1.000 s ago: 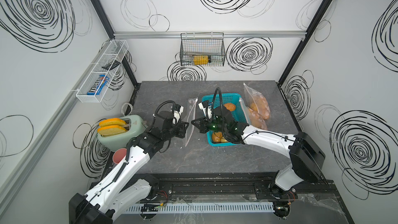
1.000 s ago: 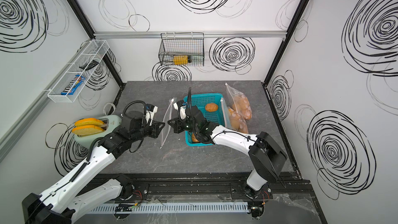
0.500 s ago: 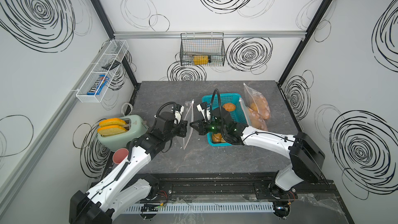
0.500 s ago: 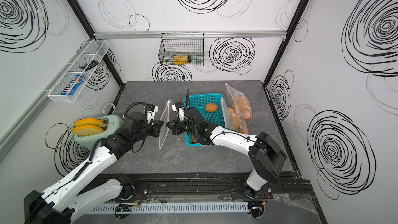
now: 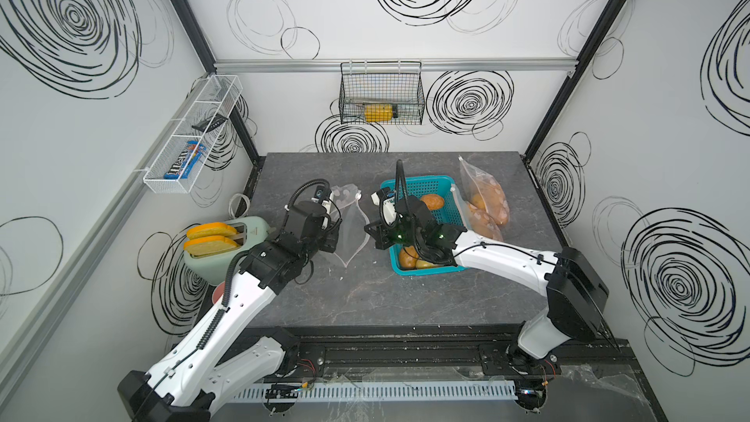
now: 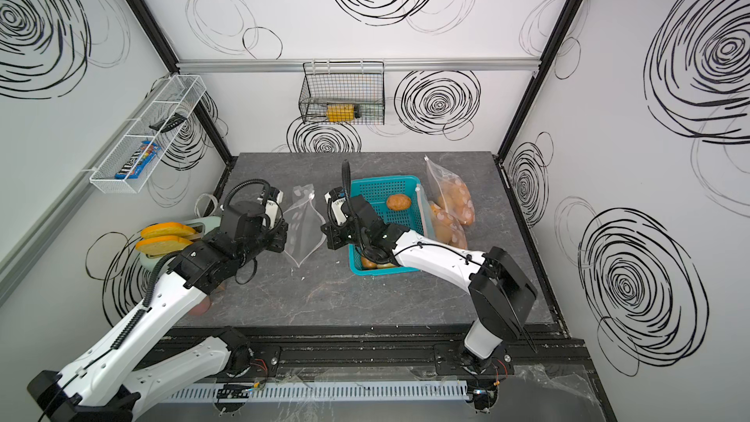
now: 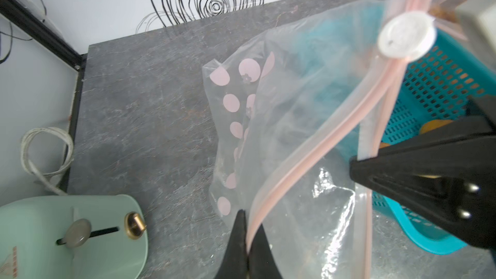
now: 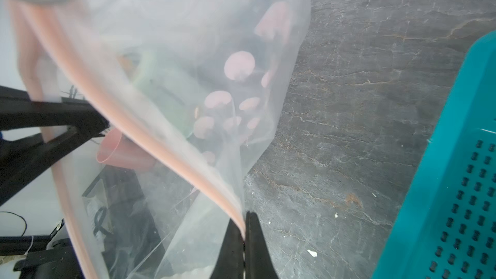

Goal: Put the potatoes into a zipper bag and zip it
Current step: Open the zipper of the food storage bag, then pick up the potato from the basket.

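- Bag [image 5: 350, 223], empty, clear with pink dots, hangs between the two arms over the surface [image 5: 365, 298]. Whether its lower corner touches cannot be told.
- Grip: left tool [image 7: 247, 220] is clenched on the pink zip strip of one rim, and right tool [image 8: 245, 220] is clenched on the opposite rim.
- Reason, as judged: opposed pinches pull the mouth apart. The rims diverge in a V from the white disc [image 7: 405, 36] at the zip's end.
- The disc is clear of both pinches. It is likely the slider, left free for closing.
- Location: three potatoes [image 5: 432, 201] show in the teal basket [image 5: 418, 179], under the right arm. None are in the held bag.
- A second bag [image 5: 487, 207], on the basket's other side, already holds potatoes.
- Risk: both tools are occupied. Loading means one lets go, and the mouth may sag shut.
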Robot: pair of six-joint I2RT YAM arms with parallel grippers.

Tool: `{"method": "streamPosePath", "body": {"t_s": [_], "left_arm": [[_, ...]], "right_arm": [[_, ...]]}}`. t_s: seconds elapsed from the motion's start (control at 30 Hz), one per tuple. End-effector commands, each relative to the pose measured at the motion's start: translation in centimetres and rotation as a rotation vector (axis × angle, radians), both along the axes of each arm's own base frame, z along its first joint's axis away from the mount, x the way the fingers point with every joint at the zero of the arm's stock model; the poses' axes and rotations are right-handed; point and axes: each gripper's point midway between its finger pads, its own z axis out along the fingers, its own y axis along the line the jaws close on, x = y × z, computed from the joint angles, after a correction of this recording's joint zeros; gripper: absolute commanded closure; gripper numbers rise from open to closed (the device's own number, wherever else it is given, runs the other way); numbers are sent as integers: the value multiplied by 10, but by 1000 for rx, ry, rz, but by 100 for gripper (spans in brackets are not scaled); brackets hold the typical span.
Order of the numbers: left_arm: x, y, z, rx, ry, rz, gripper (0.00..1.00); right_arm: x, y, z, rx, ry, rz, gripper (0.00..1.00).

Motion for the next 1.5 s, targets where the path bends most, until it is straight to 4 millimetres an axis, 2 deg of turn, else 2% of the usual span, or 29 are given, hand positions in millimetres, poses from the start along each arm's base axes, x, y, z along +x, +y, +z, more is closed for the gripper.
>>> {"method": "streamPosePath", "body": {"t_s": [0.0, 0.1, 0.2, 0.3, 0.4, 0.43, 0.57, 0.6, 0.7, 0.8, 0.87, 0.97, 1.17, 1.3, 1.47], "left_arm": [[-5, 18, 1, 117, 37, 55, 100], [-4, 17, -4, 136, 47, 59, 100], [-2, 4, -15, 94, 63, 15, 100], [3, -2, -23, 52, 69, 16, 100], [8, -6, -34, 47, 118, -2, 100], [11, -6, -37, 52, 128, -3, 100], [20, -9, -42, 74, 160, -1, 100], [23, -2, -43, 108, 168, 36, 100], [34, 16, -34, 160, 183, 119, 100], [40, 7, -28, 133, 179, 98, 100], [40, -1, -33, 103, 189, 72, 100], [35, -11, -55, 56, 230, 24, 100], [25, -37, -86, -89, 259, -81, 100], [21, -43, -99, -114, 260, -121, 100], [17, -45, -103, -144, 248, -144, 100]], "right_arm": [[-1, 1, -4, -66, -12, 7, 100], [-4, 4, -9, -94, -9, 25, 100], [-10, 10, -11, -83, -3, 64, 96], [-14, 12, -6, -63, -15, 99, 80], [-17, 11, 7, -48, -43, 127, 54], [-18, 9, 12, -46, -58, 131, 50], [-18, -11, 39, -19, -129, 116, 41], [-15, -20, 47, -4, -146, 96, 40], [13, -60, 52, 17, -149, -31, 38], [50, -105, 39, -23, -121, -187, 38], [68, -126, 25, -93, -140, -250, 37], [98, -155, 2, -231, -138, -348, 36], [150, -200, -47, -538, -62, -466, 35], [172, -209, -76, -724, -12, -441, 34], [185, -215, -114, -923, 11, -311, 31]]}}
